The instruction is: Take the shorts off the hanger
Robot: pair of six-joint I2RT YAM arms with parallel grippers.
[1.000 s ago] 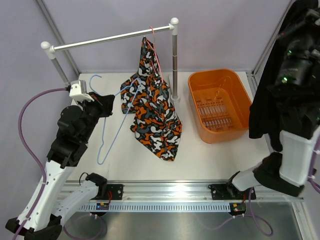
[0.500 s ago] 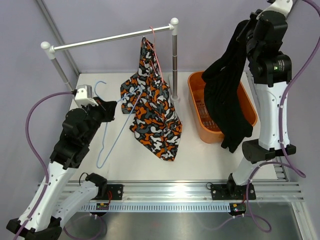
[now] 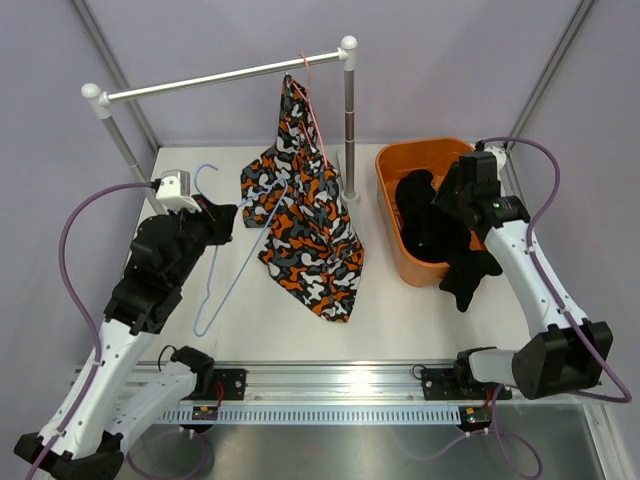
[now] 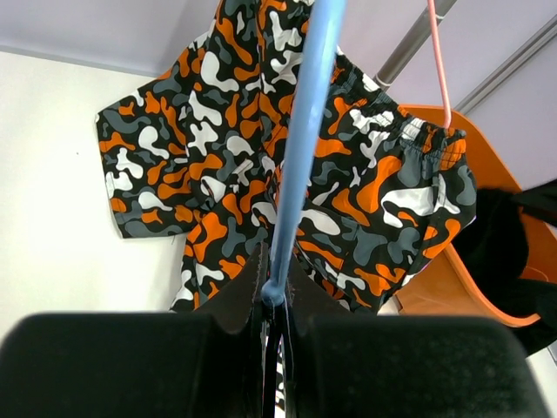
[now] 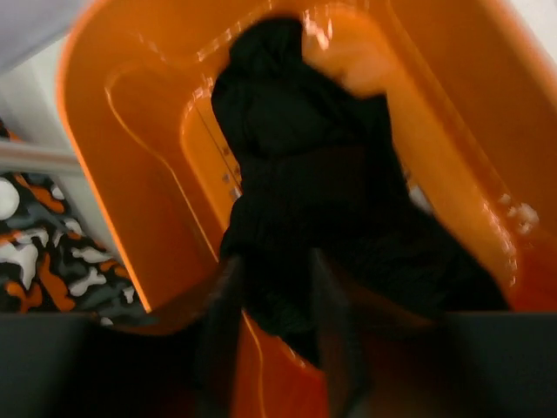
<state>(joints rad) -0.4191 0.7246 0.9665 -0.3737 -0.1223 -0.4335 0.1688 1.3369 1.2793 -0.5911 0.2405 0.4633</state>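
The camouflage shorts (image 3: 310, 240) hang from a pink hanger (image 3: 305, 75) on the rail, their lower part resting on the table; they fill the left wrist view (image 4: 226, 148). My left gripper (image 3: 228, 218) is shut on a bare blue hanger (image 3: 203, 290), just left of the camouflage shorts; the blue wire (image 4: 305, 131) sits between its jaws (image 4: 277, 279). The black shorts (image 3: 425, 215) lie in the orange bin (image 3: 430, 148), one part draped over its front wall. My right gripper (image 3: 445, 215) is above the bin, its blurred jaws (image 5: 274, 305) opening over the black cloth (image 5: 305, 174).
A clothes rail (image 3: 220, 78) on two posts crosses the back of the table; its right post (image 3: 350, 120) stands between the camouflage shorts and the bin. The bin rim (image 5: 113, 131) is close to my right gripper. Frame uprights rise at the table corners.
My right arm has swung down from high on the right and lowered the black shorts into the orange bin. My left gripper, with the blue hanger, has shifted slightly.
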